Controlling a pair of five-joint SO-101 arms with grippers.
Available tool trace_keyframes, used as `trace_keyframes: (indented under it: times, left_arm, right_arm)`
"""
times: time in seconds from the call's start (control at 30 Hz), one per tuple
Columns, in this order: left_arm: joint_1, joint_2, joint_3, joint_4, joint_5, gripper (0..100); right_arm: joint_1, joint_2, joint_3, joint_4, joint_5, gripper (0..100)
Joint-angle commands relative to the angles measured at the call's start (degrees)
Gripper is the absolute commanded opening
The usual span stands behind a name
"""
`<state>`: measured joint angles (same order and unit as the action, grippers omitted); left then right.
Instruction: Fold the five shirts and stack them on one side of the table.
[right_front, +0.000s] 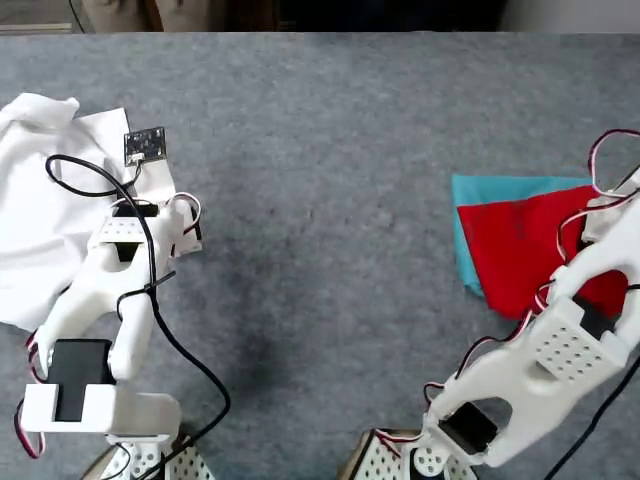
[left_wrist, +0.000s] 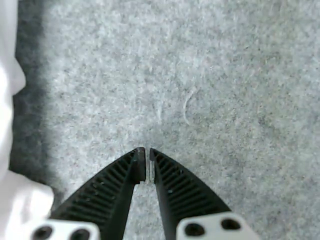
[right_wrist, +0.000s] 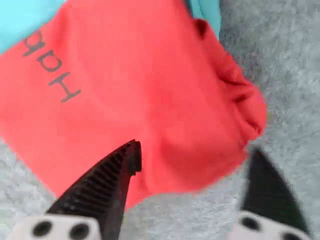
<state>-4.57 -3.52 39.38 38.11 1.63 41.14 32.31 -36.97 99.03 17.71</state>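
Note:
A rumpled white shirt (right_front: 45, 220) lies spread at the table's left side, and its edge shows in the left wrist view (left_wrist: 7, 80). My left gripper (left_wrist: 147, 152) is shut with nothing in it, just above bare grey table beside that shirt. At the right side a folded red shirt (right_front: 515, 245) rests on a folded teal shirt (right_front: 500, 187). My right gripper (right_wrist: 195, 150) hangs open over the red shirt (right_wrist: 150, 90) near its bunched edge, with the teal shirt (right_wrist: 25, 20) showing beyond. Nothing sits between its fingers.
The grey felt table (right_front: 330, 200) stretches wide between the two piles. Cables loop around the left arm (right_front: 110, 290) and the right arm (right_front: 560, 350). The table's far edge runs along the top of the high view.

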Motion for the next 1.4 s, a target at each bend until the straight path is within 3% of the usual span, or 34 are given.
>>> trace_keyframes:
  times: [0.0, 0.1, 0.17, 0.37, 0.6, 0.77, 0.9, 1.0, 1.2, 1.37]
  left_arm:
    - [-0.62, -3.30, -0.62, -0.18, -0.18, 4]
    - [-0.53, -3.38, -3.43, 5.19, -0.26, 3]
    - [-0.70, -3.38, -6.15, 9.32, -0.26, 3]
    - [-0.70, -3.38, -12.66, 18.29, -0.44, 3]
    - [-0.79, -5.05, -17.85, 25.23, -4.04, 2]
    - [-3.96, -12.35, -18.29, 26.81, -6.07, 2]
    - [-11.43, -18.86, -18.29, 26.81, -6.07, 2]
    - [-18.81, -20.26, -17.93, 26.81, -6.07, 4]
    - [-32.70, -15.78, -18.73, 25.58, -11.34, 22]
    - [-40.44, -9.01, -19.25, 21.01, -14.59, 23]
  right_arm:
    - [1.01, -4.09, -5.23, 3.16, 3.08, 43.9]
    - [1.10, -6.90, -5.14, 3.16, 1.85, 42.3]
    - [0.92, -8.04, -3.82, 3.08, 0.88, 35.8]
    - [1.01, -4.88, 1.01, -1.58, -2.11, 0.2]
    - [1.89, 8.13, 3.65, -10.29, -6.95, 5.0]
    - [1.54, 10.95, -1.71, -6.15, -7.38, 5.1]
    - [-1.19, 8.75, -11.56, 2.55, -7.38, 5.5]
    - [-4.09, 7.52, -16.92, 3.08, -7.21, 5.5]
    - [-10.95, 4.00, -18.77, 3.16, -3.43, 5.6]
    - [-15.52, -2.15, -18.24, 3.16, -3.43, 6.9]
